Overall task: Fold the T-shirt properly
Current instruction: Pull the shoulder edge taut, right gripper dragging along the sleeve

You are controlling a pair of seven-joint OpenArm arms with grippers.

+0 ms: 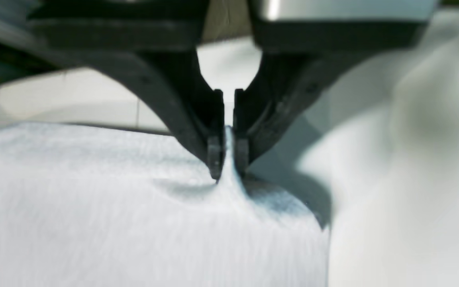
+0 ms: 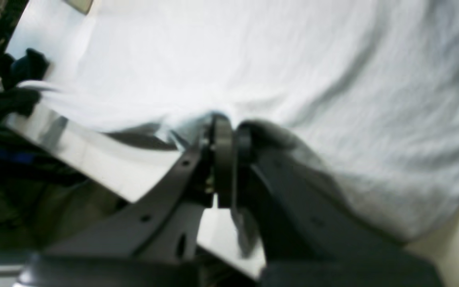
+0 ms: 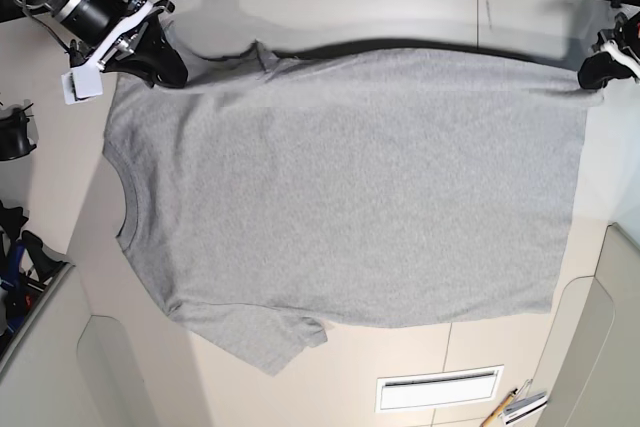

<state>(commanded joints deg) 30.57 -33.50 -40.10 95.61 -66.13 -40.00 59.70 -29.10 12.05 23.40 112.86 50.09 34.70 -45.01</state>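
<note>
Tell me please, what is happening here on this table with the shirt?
A two-armed robot is working on a grey T-shirt spread almost flat on the table, neck toward the base view's left. The right gripper pinches the shoulder corner near the far sleeve, and the left gripper pinches the far hem corner. Both are shut on cloth, with the far edge stretched between them. No fold shows yet.

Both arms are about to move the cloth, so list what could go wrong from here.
1. The left hand pinches only a thin ridge of the T-shirt; it may slip out.
2. The right hand grips near the far sleeve, which looks bunched, so the fold could come out uneven.
</note>
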